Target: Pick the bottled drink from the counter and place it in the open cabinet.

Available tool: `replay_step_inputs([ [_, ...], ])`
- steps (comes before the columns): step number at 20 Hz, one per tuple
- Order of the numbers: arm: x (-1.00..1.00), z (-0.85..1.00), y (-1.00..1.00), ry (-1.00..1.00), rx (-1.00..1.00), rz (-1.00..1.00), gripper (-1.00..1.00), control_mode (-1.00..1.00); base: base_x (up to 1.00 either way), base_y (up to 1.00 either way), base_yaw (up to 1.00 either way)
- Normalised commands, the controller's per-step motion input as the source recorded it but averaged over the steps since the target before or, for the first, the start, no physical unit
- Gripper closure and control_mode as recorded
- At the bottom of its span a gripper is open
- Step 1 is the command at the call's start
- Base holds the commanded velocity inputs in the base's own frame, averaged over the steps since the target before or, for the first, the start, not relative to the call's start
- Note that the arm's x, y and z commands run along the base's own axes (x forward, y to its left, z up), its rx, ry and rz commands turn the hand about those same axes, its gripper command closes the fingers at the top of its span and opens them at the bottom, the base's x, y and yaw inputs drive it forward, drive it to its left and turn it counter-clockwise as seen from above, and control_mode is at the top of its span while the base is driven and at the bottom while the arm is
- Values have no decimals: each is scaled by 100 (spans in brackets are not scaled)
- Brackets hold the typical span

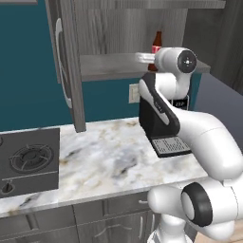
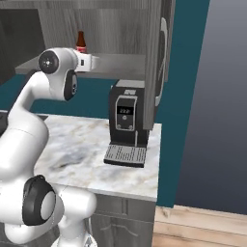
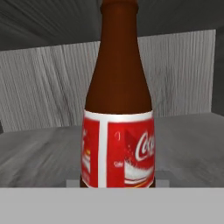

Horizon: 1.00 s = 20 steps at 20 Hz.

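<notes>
My arm reached up into the open cabinet (image 1: pixel 109 28), and my gripper (image 3: pixel 117 183) was closed on the bottled drink (image 3: pixel 118 109), holding it upright at its red label over the inner shelf (image 1: pixel 109 66). Below stood a black coffee machine (image 2: pixel 126 126) on the marbled counter (image 1: pixel 104 156), with a gas hob (image 1: pixel 28 161) to the left.

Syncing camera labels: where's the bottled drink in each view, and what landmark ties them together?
Left base view: bottled drink upper centre-right, upright at the cabinet shelf, its lower part behind the arm.
Right base view: upper left, neck above the wrist, same shelf.
Hand view: centre, close up, red label facing the camera, cabinet back wall behind.
Shared landmark: the coffee machine on the counter in both base views.
</notes>
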Motion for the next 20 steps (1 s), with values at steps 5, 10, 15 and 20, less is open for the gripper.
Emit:
replay_step_inputs([
  [5,8,-22,8,2,0,0,100,-100,0,0,0],
  [10,20,-6,9,0,0,0,100,-100,0,0,0],
  [15,26,-7,6,0,0,0,100,-100,0,0,0],
  [20,41,-3,7,0,0,0,100,-100,0,0,0],
])
